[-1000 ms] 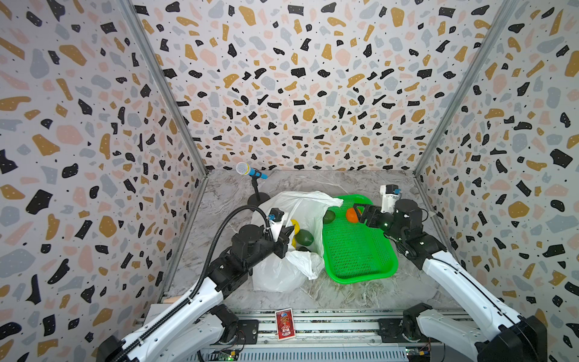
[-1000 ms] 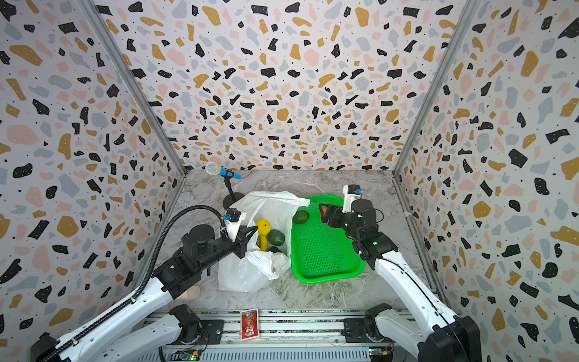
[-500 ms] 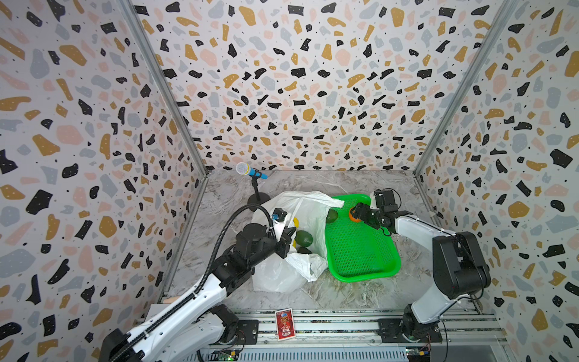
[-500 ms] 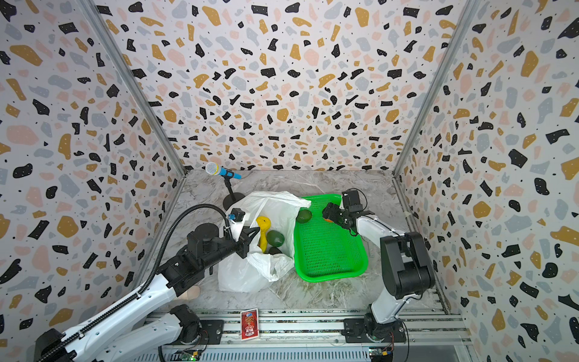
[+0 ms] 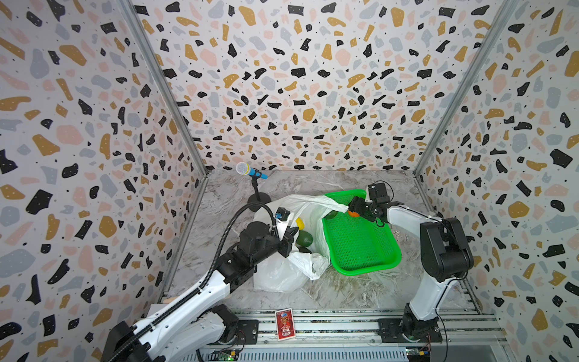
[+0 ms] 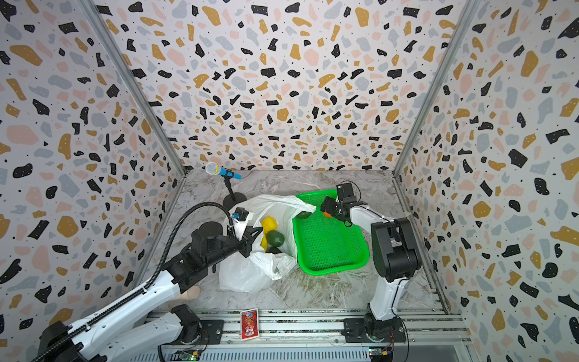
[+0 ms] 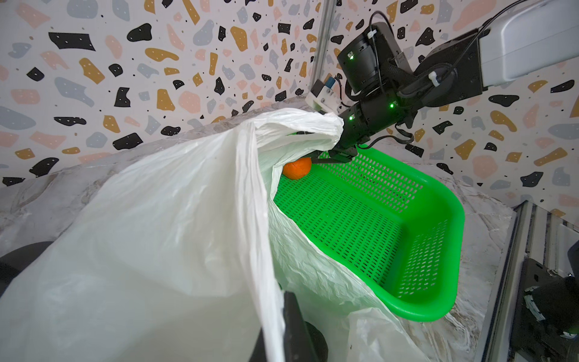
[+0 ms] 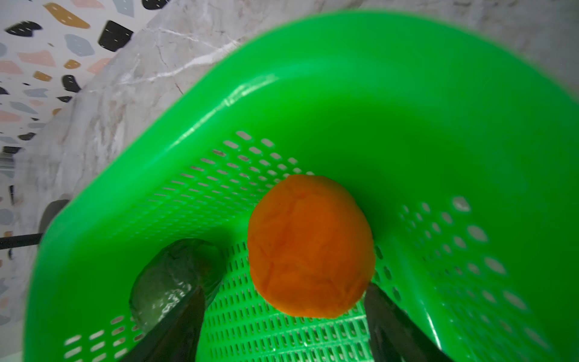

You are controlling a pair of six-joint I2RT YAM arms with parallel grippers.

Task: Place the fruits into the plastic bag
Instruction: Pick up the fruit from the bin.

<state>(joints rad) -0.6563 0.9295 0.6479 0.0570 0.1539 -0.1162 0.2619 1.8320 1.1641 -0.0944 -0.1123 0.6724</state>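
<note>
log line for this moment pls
left end effector: shut on plastic bag | right end effector: open, straddling orange in green mesh tray

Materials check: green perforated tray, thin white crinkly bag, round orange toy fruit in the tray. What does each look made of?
The green perforated tray: rigid moulded plastic, glossy; sheen on the rim, regular slots. The thin white crinkly bag: plastic film, translucent; fine creases, green tint showing through. The round orange toy fruit: matte, faintly wrinkled skin; probably soft plastic or foam, cannot tell which.
</note>
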